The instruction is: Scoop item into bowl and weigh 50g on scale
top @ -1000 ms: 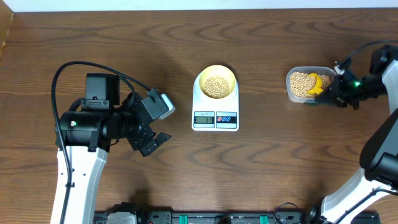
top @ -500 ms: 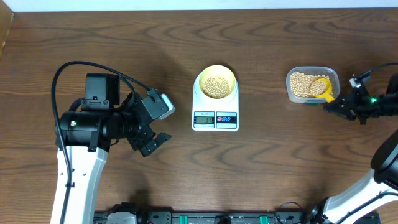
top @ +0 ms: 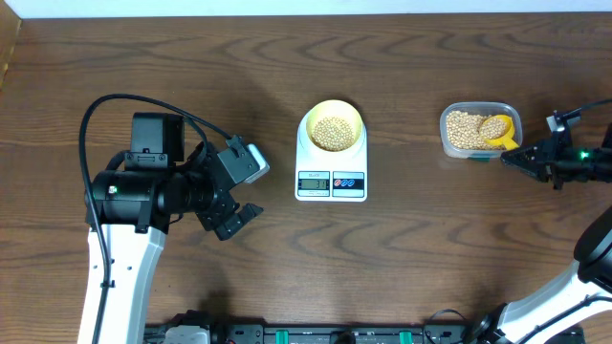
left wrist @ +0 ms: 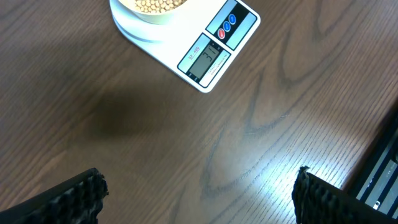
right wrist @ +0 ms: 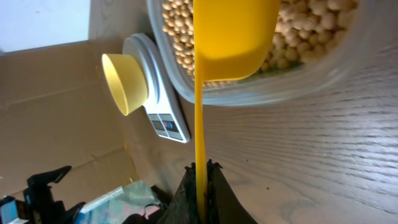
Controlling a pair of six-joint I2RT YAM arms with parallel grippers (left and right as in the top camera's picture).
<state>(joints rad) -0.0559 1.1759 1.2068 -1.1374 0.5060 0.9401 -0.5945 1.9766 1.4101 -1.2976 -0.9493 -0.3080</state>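
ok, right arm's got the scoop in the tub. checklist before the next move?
1. Grip: right gripper is shut on the handle of the scoop. Ok.
2. Scoop position: its cup sits in the tub, on the beans. Ok.
3. Scoop load: the wrist view shows only its underside. Cannot tell.
4. Target: bowl sits on the scale, with beans inside. Ok.
5. Reading: display is on, and the digits read 31. Ok.
6. Left gripper: open, off to the side of the scale. Ok.
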